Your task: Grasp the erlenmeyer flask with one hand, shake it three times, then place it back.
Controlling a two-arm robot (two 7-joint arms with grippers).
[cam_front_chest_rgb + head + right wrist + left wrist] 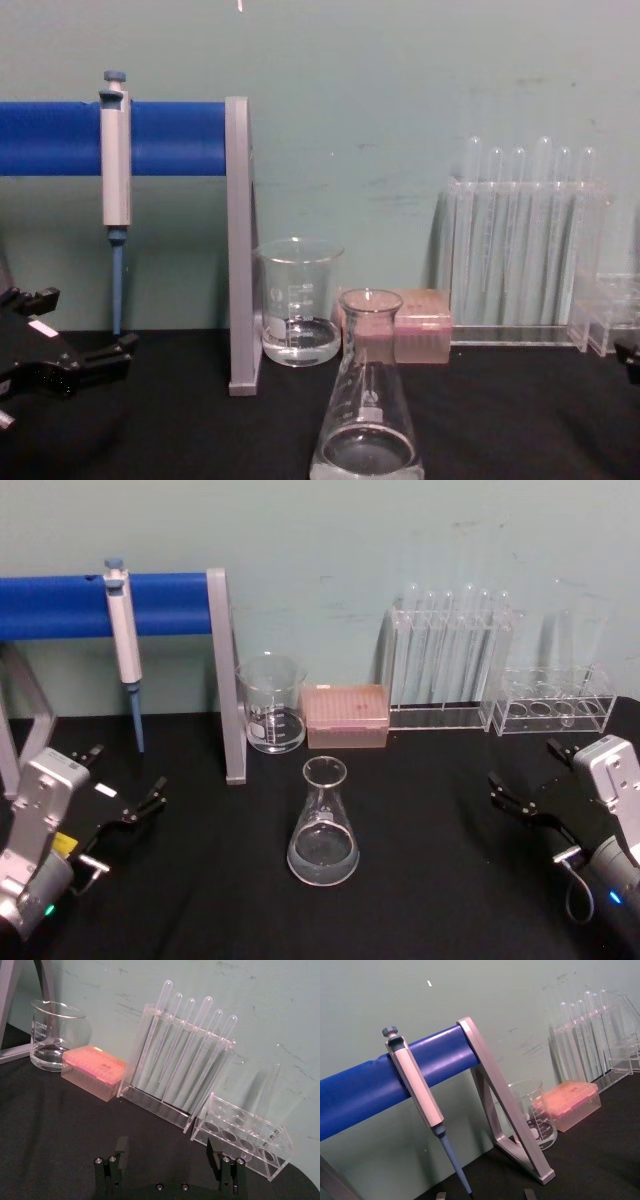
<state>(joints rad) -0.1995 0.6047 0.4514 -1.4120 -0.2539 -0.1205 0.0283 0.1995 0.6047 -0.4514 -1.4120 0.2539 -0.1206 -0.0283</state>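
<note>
Your erlenmeyer flask (323, 825) stands upright and free on the black table (430, 890), near the middle, with a little clear liquid in its wide base. Behind it, towards the wall, the beaker (271, 705) and the pink tip box (346, 716) sit side by side. The left gripper (125, 778) rests low at the table's left, well apart from the flask, its 2 fingers spread apart. The right gripper (530, 770) sits at the table's right, also well apart from the flask, its 2 fingers likewise held apart.
</note>
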